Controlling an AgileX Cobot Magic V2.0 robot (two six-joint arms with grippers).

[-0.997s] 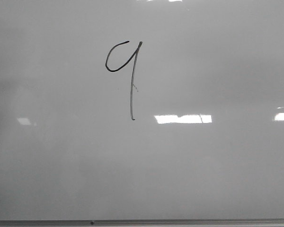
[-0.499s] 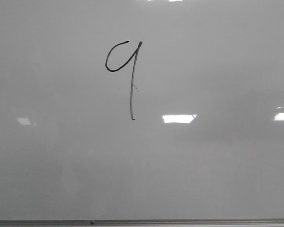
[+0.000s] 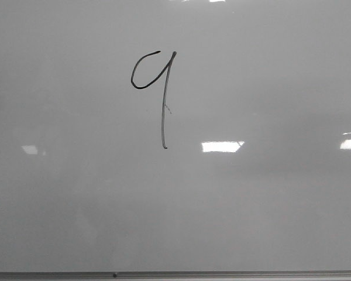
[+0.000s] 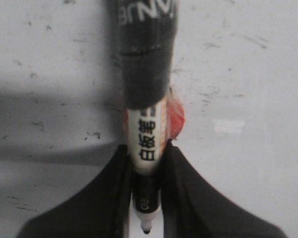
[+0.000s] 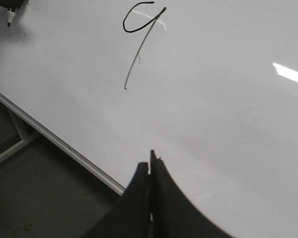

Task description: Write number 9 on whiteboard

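Ink from the finished 9 [image 3: 154, 88] is sitting on the whiteboard [image 3: 263, 211], up and left of the board's middle in the front view: an open curved loop on the left, meeting a long straight tail that is thinning to grey as it is running down. A tiny speck [image 3: 167, 109] is lying just beside the tail, about halfway along it. Bright rectangular reflections [image 3: 222, 146] are shining on the glossy surface to the right of the tail's lower end, and the thin grey frame [image 3: 222, 274] is running along the bottom edge.

I am pinching a marker [image 4: 147, 148] in my left gripper [image 4: 146, 198], my fingers [image 4: 104, 203] pressing its white, printed barrel from both sides, with the black tip poking out below them over a scuffed, speckled stretch of board. A red patch is showing behind the barrel; I cannot tell what it is.

My right gripper [image 5: 150, 168] is hanging over the board near its frame, well apart from the 9, its fingers [image 5: 164, 198] pressed together on nothing.
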